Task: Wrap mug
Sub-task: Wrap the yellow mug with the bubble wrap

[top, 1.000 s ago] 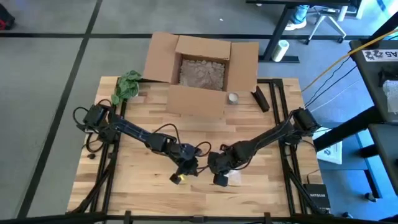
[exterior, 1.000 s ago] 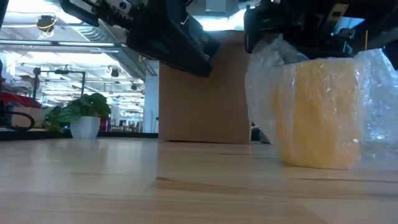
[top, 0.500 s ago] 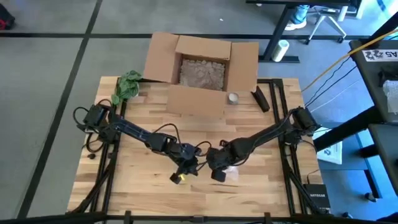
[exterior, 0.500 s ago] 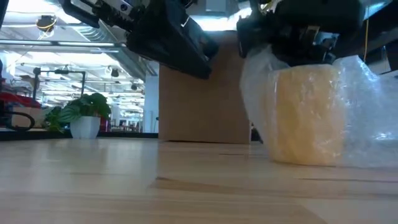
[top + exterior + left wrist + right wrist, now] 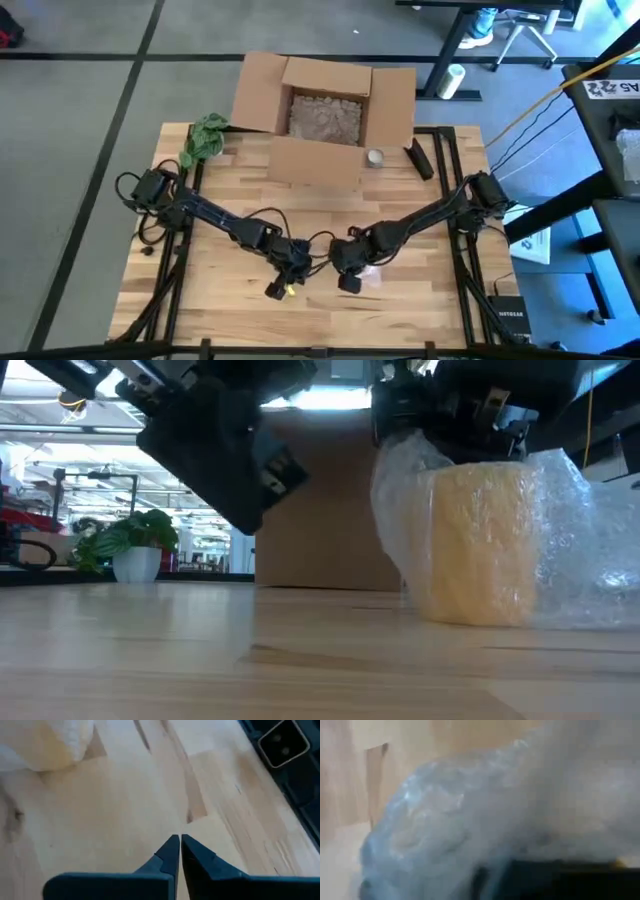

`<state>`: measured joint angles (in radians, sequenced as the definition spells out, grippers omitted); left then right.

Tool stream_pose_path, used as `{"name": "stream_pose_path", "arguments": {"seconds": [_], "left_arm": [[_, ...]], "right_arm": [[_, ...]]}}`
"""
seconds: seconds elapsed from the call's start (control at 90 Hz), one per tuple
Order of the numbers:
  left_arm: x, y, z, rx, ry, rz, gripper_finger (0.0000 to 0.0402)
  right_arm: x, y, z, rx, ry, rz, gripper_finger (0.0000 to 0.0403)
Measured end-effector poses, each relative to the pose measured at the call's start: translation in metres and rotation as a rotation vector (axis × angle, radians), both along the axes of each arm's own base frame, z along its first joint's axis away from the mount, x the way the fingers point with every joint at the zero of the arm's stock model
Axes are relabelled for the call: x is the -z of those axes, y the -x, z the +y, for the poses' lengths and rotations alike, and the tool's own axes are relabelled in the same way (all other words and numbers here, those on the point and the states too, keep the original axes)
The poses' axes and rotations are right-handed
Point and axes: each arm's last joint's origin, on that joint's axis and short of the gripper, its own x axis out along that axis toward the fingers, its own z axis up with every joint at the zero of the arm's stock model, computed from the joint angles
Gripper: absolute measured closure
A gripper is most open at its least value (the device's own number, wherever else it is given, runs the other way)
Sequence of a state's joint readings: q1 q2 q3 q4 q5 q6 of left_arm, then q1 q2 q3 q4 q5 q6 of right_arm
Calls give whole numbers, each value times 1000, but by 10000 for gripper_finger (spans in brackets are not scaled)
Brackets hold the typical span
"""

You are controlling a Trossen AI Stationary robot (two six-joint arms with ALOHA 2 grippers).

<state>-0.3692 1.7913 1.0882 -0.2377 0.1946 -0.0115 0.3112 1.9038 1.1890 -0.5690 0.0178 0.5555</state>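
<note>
A yellow mug (image 5: pixel 475 545) stands upright on the wooden table, swathed in clear bubble wrap (image 5: pixel 560 540) that spreads onto the table to its right. In the high view the wrap (image 5: pixel 372 279) shows beside my right gripper (image 5: pixel 345 272), which sits on top of the wrapped mug (image 5: pixel 450 415). Bubble wrap (image 5: pixel 445 820) fills the right wrist view. My left gripper (image 5: pixel 283 287) hovers shut and empty just left of the mug, over bare table (image 5: pixel 179 842); the wrapped mug (image 5: pixel 45 742) lies ahead of it. My right gripper comes down from above onto the bubble wrap bunched over the mug's top (image 5: pixel 420 450). The wrap itself hides the fingers and the exact place of contact. The mug stands upright with its base on the table.
An open cardboard box (image 5: pixel 325 115) with crumpled paper inside stands at the far edge. A green plant (image 5: pixel 204 137) is at the far left, and a small roll (image 5: pixel 375 157) and a dark object (image 5: pixel 418 158) lie right of the box. Bare wood lies near the front edge.
My right gripper has gone toward the table's left edge, and the wrapped mug has slid along the table with it, staying upright. My left gripper has drawn back toward the near left and lower, still shut.
</note>
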Motion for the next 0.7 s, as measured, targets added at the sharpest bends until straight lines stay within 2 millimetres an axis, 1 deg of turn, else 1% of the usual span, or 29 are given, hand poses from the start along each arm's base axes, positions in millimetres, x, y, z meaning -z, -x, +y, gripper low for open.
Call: {"name": "stream_pose_path", "arguments": {"seconds": [0.089,0.178,0.244,0.322,0.433,0.544,0.611,0.7], "left_arm": [[5,8,-3,38,-26,47,401],[4,7,-5,51,-16,33,401],[1,6,-5,42,-17,12,401],[2,6,-4,33,-26,22,401],[2,6,-5,39,-19,17,401],[1,5,-6,39,-28,3,401],[-1,3,-8,48,-50,-49,401],[-10,0,-14,91,-47,-165,401]], "right_arm": [[0,-3,-11,-10,-1,-3,403],[0,-8,-20,-10,-9,-26,403],[0,-9,-22,-12,-19,-32,403],[0,-9,-21,-13,-24,-32,403],[0,-6,-9,-28,-39,-28,403],[0,0,9,-23,-32,-29,403],[0,4,20,-24,-23,-31,403],[0,8,29,-35,-10,-38,403]]}}
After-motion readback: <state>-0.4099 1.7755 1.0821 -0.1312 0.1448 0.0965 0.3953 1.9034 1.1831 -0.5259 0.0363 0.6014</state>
